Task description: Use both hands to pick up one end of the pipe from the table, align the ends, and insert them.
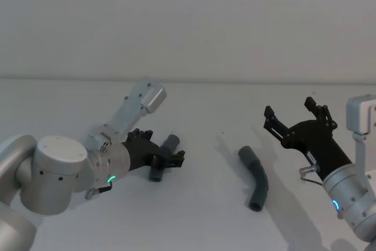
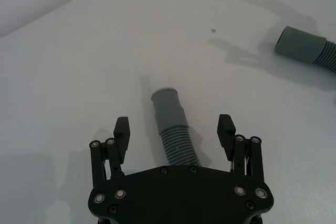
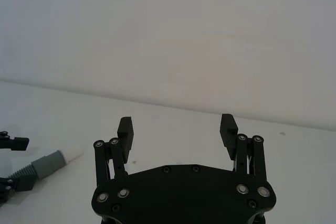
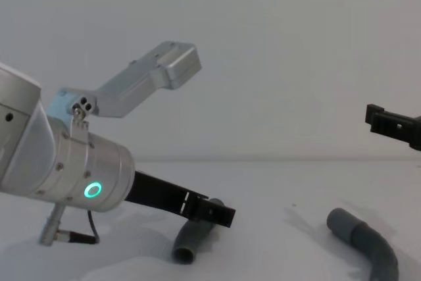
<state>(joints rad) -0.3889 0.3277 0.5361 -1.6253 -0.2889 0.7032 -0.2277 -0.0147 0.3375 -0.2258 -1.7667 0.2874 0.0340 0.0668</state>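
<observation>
- Straddling the left hose piece [image 2: 177, 148], our left gripper [image 2: 174, 124] sits low over the table [image 1: 211, 216]. Its fingers [image 2: 122, 129] are spread wide, one on each side of the ribbed section, with a gap showing on both sides.
- We see that piece lying on the table on the robot's left, its smooth cuff [image 2: 167, 103] pointing out past the fingertips. In the right wrist view the cuff is grey right to its end.
- We find the right hose piece [image 1: 257, 179] lying free on the table between the two grippers, curved and well apart from the left piece.
- Our right gripper [image 1: 289, 110] hovers above the table on the right, near that piece but clear of it, fingers wide apart and holding nothing.
</observation>
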